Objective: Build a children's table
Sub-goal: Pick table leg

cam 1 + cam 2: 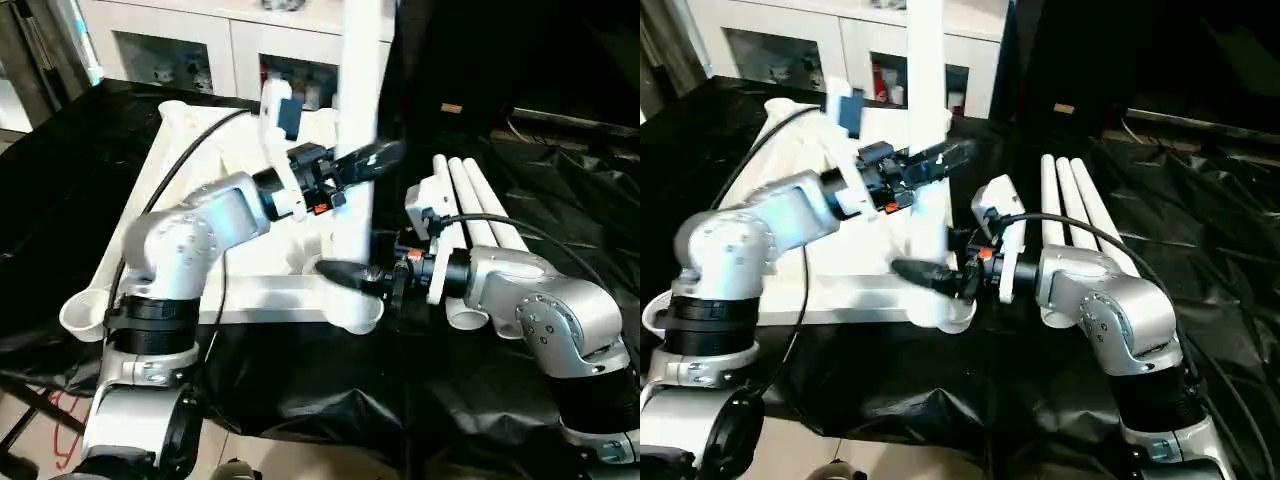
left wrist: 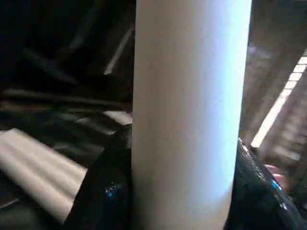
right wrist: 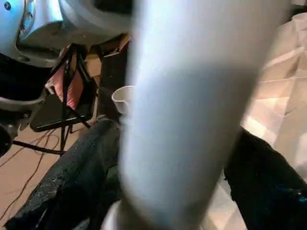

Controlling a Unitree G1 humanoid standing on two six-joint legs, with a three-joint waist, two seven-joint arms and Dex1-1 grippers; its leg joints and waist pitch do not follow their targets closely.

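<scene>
The children's table top (image 1: 170, 190) lies upside down on black sheeting, ribbed underside up. One white leg (image 1: 360, 90) stands upright in the near right corner socket (image 1: 362, 316). My left gripper (image 1: 365, 162) is shut on this leg at mid-height, and its black fingers (image 2: 103, 191) press both sides of the leg (image 2: 187, 110). My right gripper (image 1: 352, 272) is at the leg's base, just above the socket. Its fingers (image 3: 76, 182) straddle the leg (image 3: 192, 120) and stand open. Three more white legs (image 1: 482, 205) lie side by side to the right of the top.
A white cabinet with glass doors (image 1: 200, 45) stands behind the work. Crumpled black sheeting (image 1: 330, 390) covers the surface and hangs over the near edge. A black cable (image 1: 180, 160) runs along my left forearm. Floor and stand legs (image 1: 40, 420) show at the bottom left.
</scene>
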